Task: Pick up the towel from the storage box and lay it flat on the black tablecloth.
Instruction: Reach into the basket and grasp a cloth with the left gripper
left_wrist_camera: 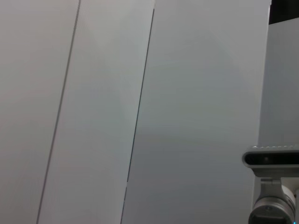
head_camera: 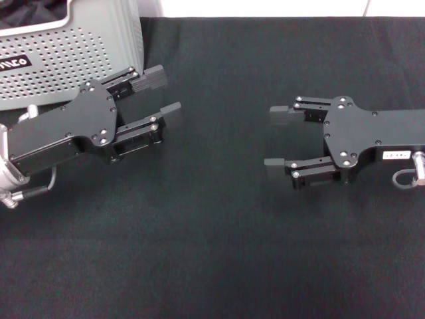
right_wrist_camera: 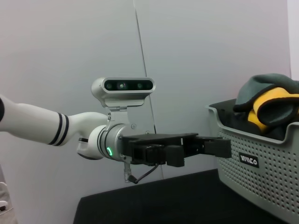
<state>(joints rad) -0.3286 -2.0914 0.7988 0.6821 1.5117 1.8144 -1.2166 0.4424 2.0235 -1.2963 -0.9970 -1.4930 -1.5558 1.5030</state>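
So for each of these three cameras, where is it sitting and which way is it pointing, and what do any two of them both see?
Head view: on the robot's head, looking down at the black tablecloth; shows left end effector, right end effector, both open, and storage box.
Left wrist view: on the left wrist, facing a pale panelled wall; no fingers visible, only a camera mount.
Right wrist view: on the right wrist, looking across at the left arm and the towel.
Shared: head and right wrist views both show the left end effector beside the box.

Left pincer [head_camera: 161, 93] – fingers spread; right pincer [head_camera: 277, 138] – spread, both hovering level.
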